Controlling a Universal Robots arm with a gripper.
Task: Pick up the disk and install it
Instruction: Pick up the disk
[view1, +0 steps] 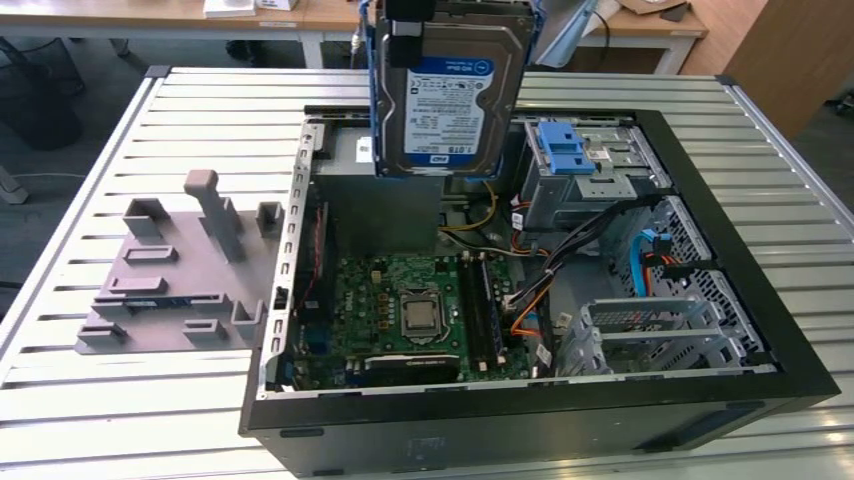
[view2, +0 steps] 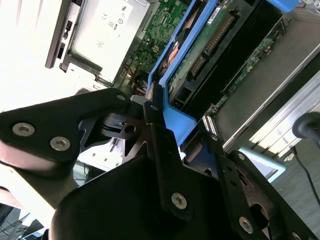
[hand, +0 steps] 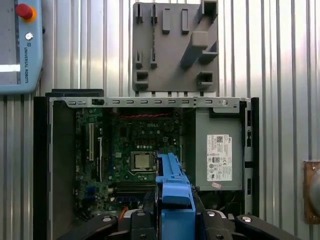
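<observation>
Disk (view1: 443, 95) in its blue carrier frame, clamped tight in my end effector (hand: 175, 217), held upright in the air above the open computer case (view1: 534, 435); beside the case, grey slotted fixture (view1: 174, 280) lying on the ribbed table (view1: 120, 400).

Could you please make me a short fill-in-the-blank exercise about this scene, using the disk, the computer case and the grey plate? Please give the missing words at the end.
1. The gripper holds the disk by its ____ plastic frame.
2. The disk hangs ____ the open computer case, not inside it.
3. The grey plate lies on the table, at the exterior view's ____ of the case.
Missing words: blue; above; left.
</observation>
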